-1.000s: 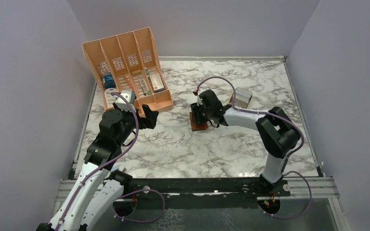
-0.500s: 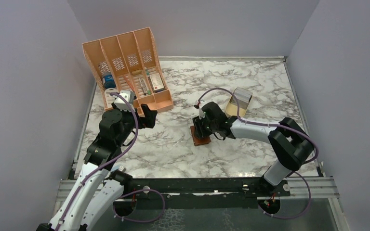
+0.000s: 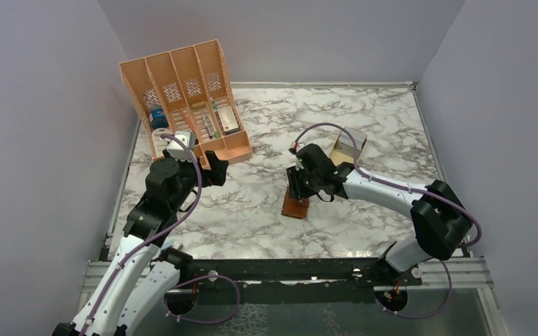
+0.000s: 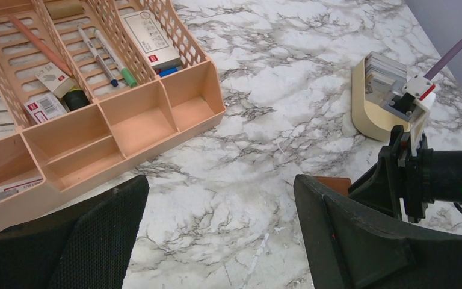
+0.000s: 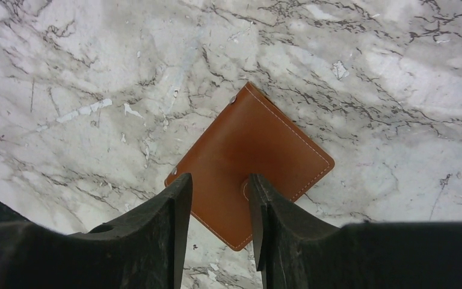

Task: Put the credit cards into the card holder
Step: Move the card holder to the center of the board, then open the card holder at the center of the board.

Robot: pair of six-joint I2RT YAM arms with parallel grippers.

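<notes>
Card holder [image 5: 252,156] shut and flat on marble, right gripper [image 5: 216,180] over it

It lies corner-on near the middle of the table [image 3: 252,210], with bare marble showing past all four edges. The right fingers [image 5: 174,211] stand partly apart above its near half, with nothing between them; I cannot tell whether they touch the leather. The cards [image 4: 384,67] stand upright in a tan stand [image 4: 370,114] behind the right wrist, apart from the holder. The left gripper [image 4: 219,192] hangs wide open and holds nothing, near the orange organiser [image 4: 126,120], with open marble between the arms.
</notes>
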